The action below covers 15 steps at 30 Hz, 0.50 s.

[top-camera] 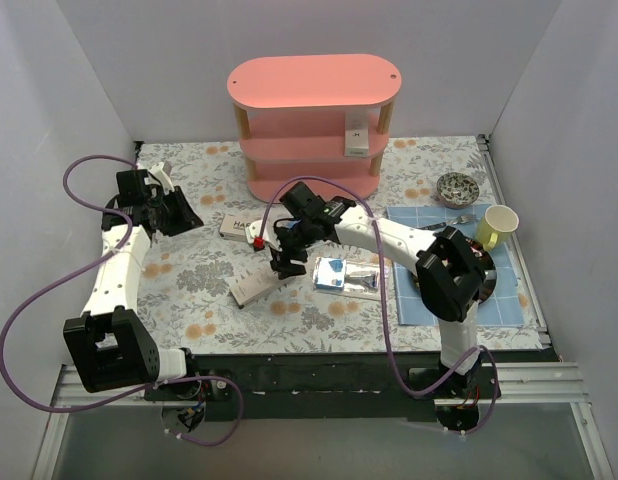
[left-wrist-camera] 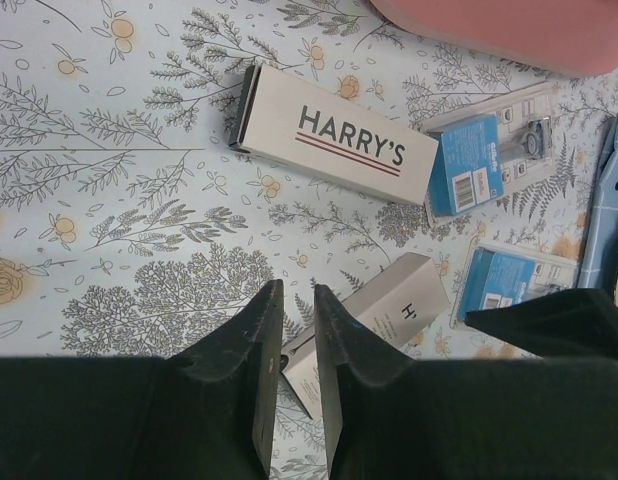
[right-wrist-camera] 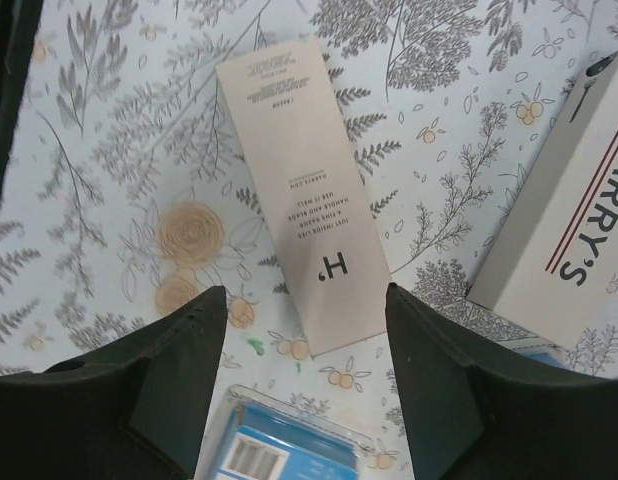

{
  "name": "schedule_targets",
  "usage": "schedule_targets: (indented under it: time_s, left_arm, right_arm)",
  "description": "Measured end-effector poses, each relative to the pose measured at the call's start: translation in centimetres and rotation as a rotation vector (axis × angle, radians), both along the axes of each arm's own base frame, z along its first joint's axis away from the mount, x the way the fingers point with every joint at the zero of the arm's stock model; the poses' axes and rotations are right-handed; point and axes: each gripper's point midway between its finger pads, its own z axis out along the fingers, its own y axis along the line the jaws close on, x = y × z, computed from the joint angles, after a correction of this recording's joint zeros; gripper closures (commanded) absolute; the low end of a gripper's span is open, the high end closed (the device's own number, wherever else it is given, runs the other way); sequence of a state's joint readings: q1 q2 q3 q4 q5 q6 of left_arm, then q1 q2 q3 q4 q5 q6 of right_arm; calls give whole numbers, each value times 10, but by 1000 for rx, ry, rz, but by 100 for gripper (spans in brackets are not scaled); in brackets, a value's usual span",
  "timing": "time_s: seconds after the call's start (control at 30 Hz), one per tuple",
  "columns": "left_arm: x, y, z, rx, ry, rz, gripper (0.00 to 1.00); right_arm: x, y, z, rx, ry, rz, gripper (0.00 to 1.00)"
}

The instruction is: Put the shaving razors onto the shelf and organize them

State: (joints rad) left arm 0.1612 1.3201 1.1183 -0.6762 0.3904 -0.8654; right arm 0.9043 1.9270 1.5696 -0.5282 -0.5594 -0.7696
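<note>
One box on the shelf, two boxes on the table before it, blister packs beside them

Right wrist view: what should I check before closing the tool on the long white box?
1. Right tool open: ok.
2. Long white box lying flat, its end between the fingers: ok.
3. Blister pack clear of the grasp: not ok, its edge lies under the tool too.
4. Left tool well apart from the right tool: ok.
5. Shelf middle tier has free room: ok.
</note>
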Motion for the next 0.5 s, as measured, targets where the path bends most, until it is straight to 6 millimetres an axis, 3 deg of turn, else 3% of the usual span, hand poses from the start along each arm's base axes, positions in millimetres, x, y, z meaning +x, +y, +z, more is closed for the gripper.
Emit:
schedule_targets:
  time_s: [0.33,0.5]
  left_arm:
    - [-4,6,-6,-14,11,0,81]
    - [-8,6,-12,-24,26,-4,81]
  right_arm:
    - [8,-6,-51,-93,-51,192,27]
    - [7,-7,-60,-104,-48,210,27]
